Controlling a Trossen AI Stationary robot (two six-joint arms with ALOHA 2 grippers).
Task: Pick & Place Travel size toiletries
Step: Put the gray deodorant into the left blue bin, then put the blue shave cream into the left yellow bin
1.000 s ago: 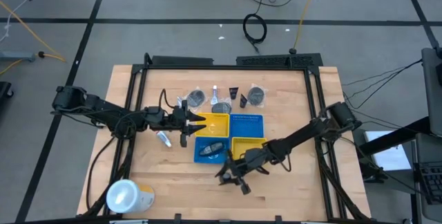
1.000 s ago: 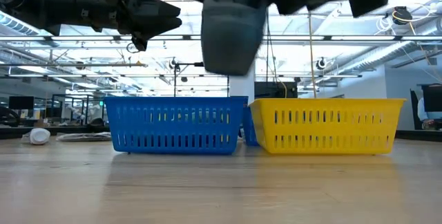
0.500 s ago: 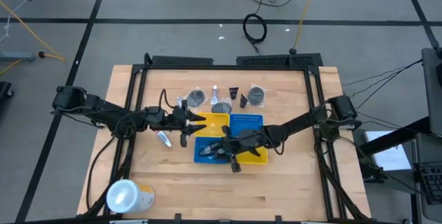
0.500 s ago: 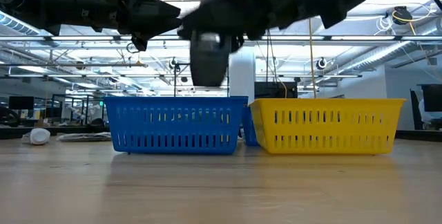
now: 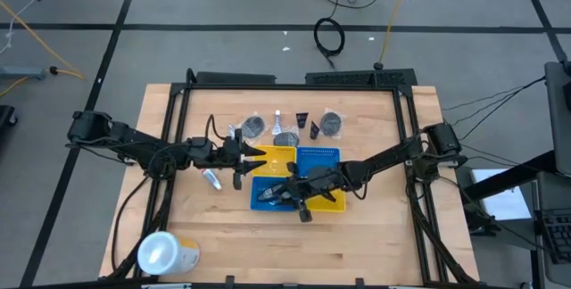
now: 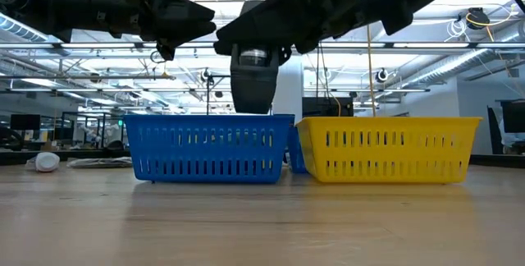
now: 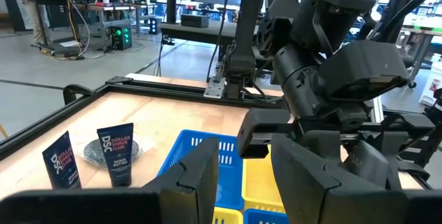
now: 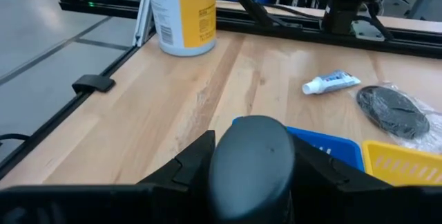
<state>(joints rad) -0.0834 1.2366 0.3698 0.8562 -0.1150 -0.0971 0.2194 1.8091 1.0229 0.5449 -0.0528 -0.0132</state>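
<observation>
Four trays sit in a square: yellow [image 5: 278,156], blue [image 5: 318,157], blue [image 5: 264,185], yellow [image 5: 325,185]. My right gripper [image 5: 287,191] hovers over the near left blue tray [image 6: 209,147], shut on a dark grey bottle [image 6: 253,81]. Another dark item [image 5: 268,194] lies in that tray. My left gripper [image 5: 255,157] is open and holds nothing, level over the far yellow tray's left edge. Wrapped dark round pieces [image 5: 253,126] [image 5: 332,123] [image 5: 285,137], two dark tubes [image 7: 119,153] [image 7: 59,160] and a white tube [image 5: 211,178] rest on the table. My right gripper pinches the dark bottle between its two fingers at the bottle's upper end [image 6: 251,52]. The arm comes slanting down from the table's right side. The bottle hangs upright below the fingers, lifted clear above the blue tray's rim. Its rounded end [image 8: 252,148] shows between the fingers.
A large yellow cylinder with a white top [image 5: 165,253] stands at the near left corner. A black frame rail [image 5: 294,82] runs round the table. Bare wood lies near of the trays [image 5: 303,244]. My right arm [image 7: 324,65] reaches across close in front of my left gripper.
My right gripper carried the bottle from near the table's near edge toward the far edge and the left, ending over the near left blue tray, and has held almost still there for the last half second. The left arm kept still.
</observation>
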